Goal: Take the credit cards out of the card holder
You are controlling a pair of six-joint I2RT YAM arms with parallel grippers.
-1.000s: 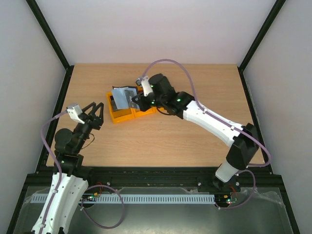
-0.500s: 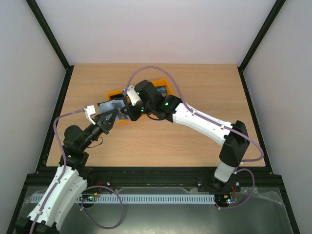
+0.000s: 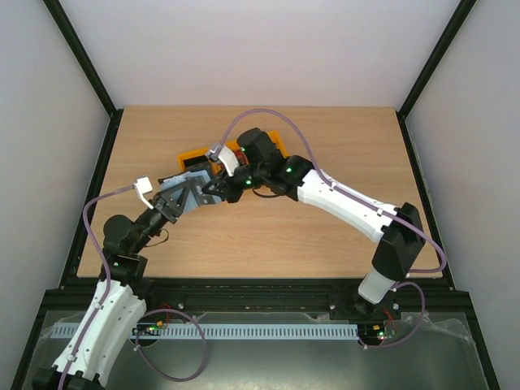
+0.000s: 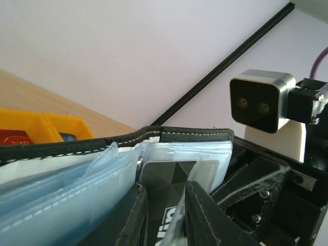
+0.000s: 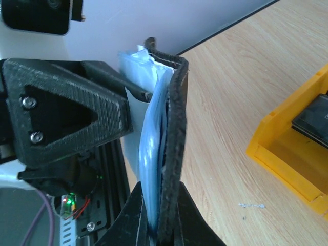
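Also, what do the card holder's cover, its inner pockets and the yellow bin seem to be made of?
Card holder cover: probably leather or imitation leather, black and matt, with white stitching along its edge.
Inner pockets: thin soft plastic film, clear bluish, slightly glossy and wrinkled.
Yellow bin: rigid moulded plastic, smooth with a soft sheen.

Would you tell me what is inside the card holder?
Blue-grey sleeves fill the card holder; one dark card shows between the fingers of the left claw. Whatever the other sleeves hold is covered.
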